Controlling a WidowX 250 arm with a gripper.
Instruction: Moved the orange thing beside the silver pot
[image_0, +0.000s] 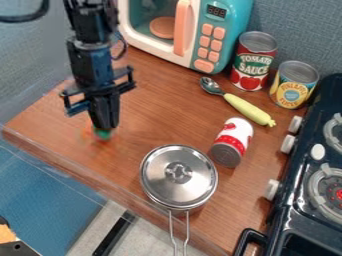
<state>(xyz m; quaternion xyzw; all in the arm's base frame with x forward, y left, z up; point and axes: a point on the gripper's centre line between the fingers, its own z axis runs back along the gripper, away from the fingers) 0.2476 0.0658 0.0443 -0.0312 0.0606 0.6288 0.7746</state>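
lidded silver pot (179, 176): contents hidden, handle overhanging the counter (157, 107) edge. blurred orange-and-green thing (102, 134) at the gripper's (105, 125) tips, near that edge; whether pinched, cannot tell.

Black robot arm (85, 27), upper left of the frame.
Stacked, blocky black segments show dark blue areas along the middle housing; a thin black cable (123, 47) loops off the right side, and a thicker one curves in the upper left corner. The black gripper (104, 128) has a wide, angular frame with squared side brackets and a narrow, tapering lower end.
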